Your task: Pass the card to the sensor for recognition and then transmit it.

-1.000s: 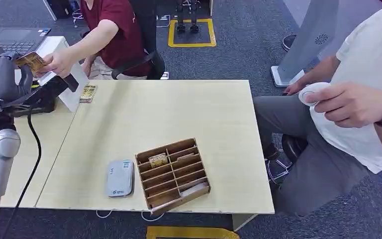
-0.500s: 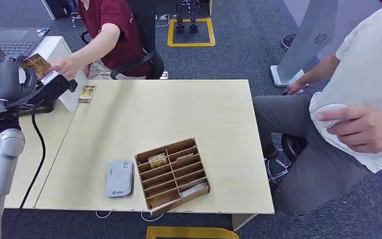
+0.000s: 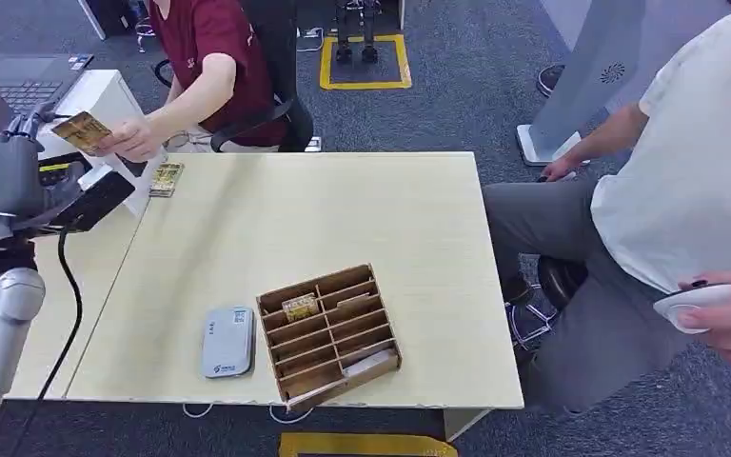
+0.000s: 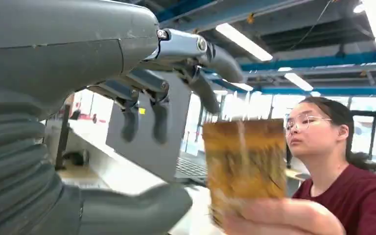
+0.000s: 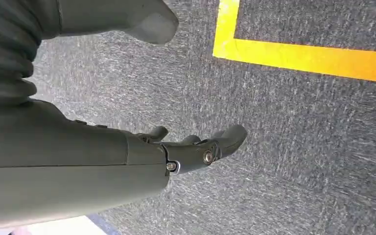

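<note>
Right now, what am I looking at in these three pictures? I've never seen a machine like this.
It is a humanoid robot with two silver arms. The wide picture is from its head, looking down at a pale table. On the table lie a grey card reader, a wooden slotted tray with a card in one slot, and a small stack of cards.

The other two pictures come from cameras at its wrists. The left wrist camera shows the left robot hand raised, its fingers apart. Just past it, a seated person in a dark red shirt holds the gold card in their own fingers; the robot hand no longer seems to grip it. The right robot hand hangs over grey carpet, holding nothing. A second person sits at the right.
</note>
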